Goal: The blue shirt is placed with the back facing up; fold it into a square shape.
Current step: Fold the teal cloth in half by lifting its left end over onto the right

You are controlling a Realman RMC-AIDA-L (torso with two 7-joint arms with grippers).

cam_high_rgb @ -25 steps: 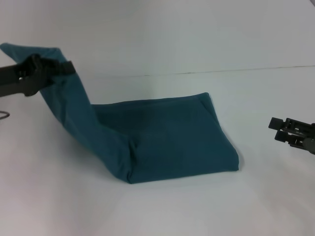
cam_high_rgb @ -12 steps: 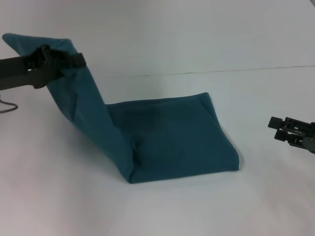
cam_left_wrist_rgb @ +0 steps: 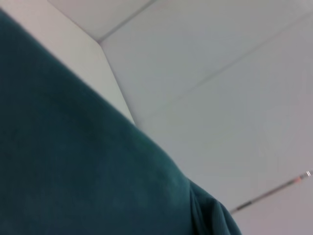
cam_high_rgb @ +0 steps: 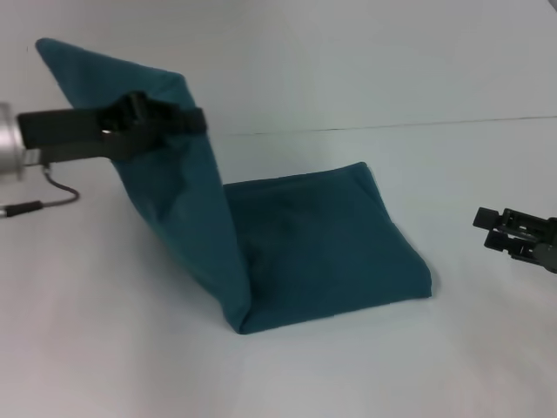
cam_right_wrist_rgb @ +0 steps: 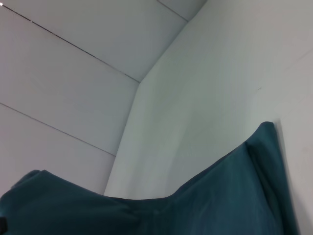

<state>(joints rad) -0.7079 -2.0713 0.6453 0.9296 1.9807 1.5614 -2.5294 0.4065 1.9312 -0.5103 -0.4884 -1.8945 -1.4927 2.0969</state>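
**Fold in progress: lifted flap at risk of slipping or landing askew**

At the upper left of the head view, the left hand [cam_high_rgb: 178, 122] is clamped on the raised end of the blue shirt [cam_high_rgb: 313, 248], holding that flap steeply up from the bench [cam_high_rgb: 348, 374]. The grip sits near the top edge, with one corner of cloth standing free above the arm. Judged risk: a thin pinch on soft fabric may let go, dropping the flap short of the folded part.

Centre frame, the rest of the shirt lies flat on the bench in a folded, roughly rectangular stack. The crease at its lower left edge carries the pull. Judged risk: if the flap is drawn sideways, the stack could drag or open, and the edges would not meet square.

At the right edge, well apart from the shirt, the right hand [cam_high_rgb: 489, 228] hovers empty, its fingers parted. It pins nothing down, so nothing restrains the stack.
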